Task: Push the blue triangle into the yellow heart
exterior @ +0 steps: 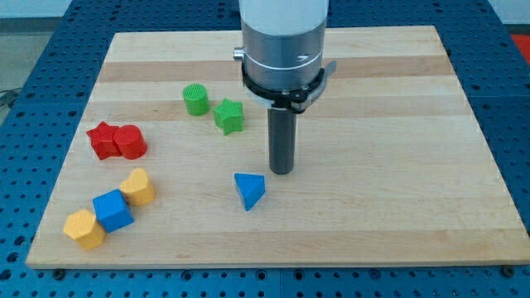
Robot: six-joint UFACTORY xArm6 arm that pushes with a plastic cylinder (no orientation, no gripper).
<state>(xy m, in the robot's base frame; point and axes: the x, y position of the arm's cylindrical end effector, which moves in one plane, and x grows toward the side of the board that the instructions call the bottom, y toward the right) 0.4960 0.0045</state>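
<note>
The blue triangle [249,190] lies on the wooden board [397,165] below the middle. The yellow heart [138,187] lies far to its left, touching the upper right of a blue cube [113,210]. My tip [282,171] is just up and to the right of the blue triangle, a small gap apart from it. The rod hangs from the arm's grey and white body at the view's top.
A yellow hexagon-like block [84,228] touches the blue cube's lower left. Two red blocks [117,141] sit together at the left. A green cylinder [196,99] and a green star [229,116] lie up and left of my tip.
</note>
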